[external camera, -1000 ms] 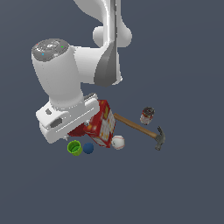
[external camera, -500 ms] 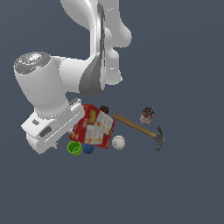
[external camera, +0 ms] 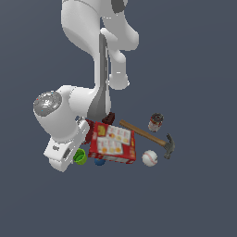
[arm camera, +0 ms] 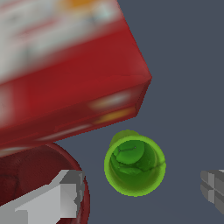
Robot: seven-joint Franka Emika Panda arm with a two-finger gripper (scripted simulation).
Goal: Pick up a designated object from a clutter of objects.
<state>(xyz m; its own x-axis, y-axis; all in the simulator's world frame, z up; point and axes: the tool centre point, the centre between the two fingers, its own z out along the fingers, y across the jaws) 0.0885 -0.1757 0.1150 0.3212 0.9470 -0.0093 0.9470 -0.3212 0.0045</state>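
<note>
The green cup (arm camera: 134, 165) stands upright on the floor with its hollow facing the wrist camera. It lies just off a corner of the red cracker box (arm camera: 65, 65) and beside the dark red bowl (arm camera: 30, 175). My gripper (arm camera: 141, 189) is open and empty above the cup. One finger (arm camera: 52, 199) is over the bowl's rim and the other (arm camera: 213, 186) is over bare floor. In the exterior view the cup (external camera: 80, 157) peeks out beside my white hand (external camera: 60, 155), which hides the fingers.
The cracker box (external camera: 112, 143) lies flat next to the cup, with the blue ball (external camera: 99, 161) at its near edge. The baseball (external camera: 149, 158), hammer (external camera: 147, 134) and small can (external camera: 155, 122) lie toward the exterior view's right. The bowl (external camera: 109, 119) shows behind the box.
My hand has moved down and toward the exterior view's left, off the cracker box, and now sits right at the green cup. The cracker box and the baseball have moved.
</note>
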